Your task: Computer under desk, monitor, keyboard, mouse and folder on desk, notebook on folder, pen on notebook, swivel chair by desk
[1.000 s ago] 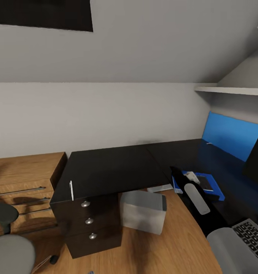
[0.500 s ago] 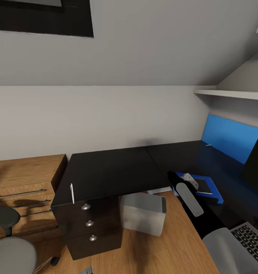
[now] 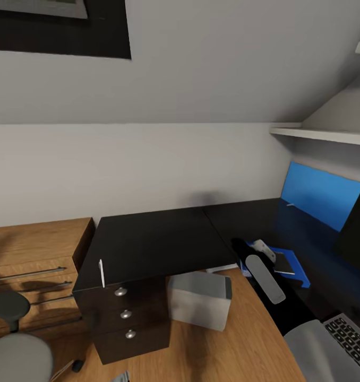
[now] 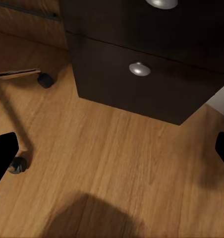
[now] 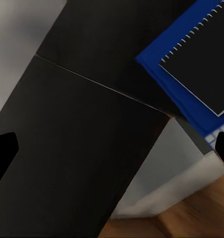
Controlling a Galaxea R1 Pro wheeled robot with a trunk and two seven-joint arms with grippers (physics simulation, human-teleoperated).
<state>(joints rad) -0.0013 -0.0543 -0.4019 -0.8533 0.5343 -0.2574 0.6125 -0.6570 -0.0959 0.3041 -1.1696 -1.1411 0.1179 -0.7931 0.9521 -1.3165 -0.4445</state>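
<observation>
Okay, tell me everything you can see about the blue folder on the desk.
The folder is a bright blue, flat rectangular binder lying flat on the black desk, near its front edge. A dark-covered spiral notebook lies on top of it, leaving a blue border showing around it. In the head view the right arm hangs in front of the folder's near end. The right wrist view looks down on one corner of it.

Pale grey rounded right arm (image 3: 267,278) links with black joints, black fingers (image 4: 3,156) at wrist-view edges

Notebook (image 3: 282,263) on folder (image 3: 299,271) on desk (image 3: 159,241)
</observation>
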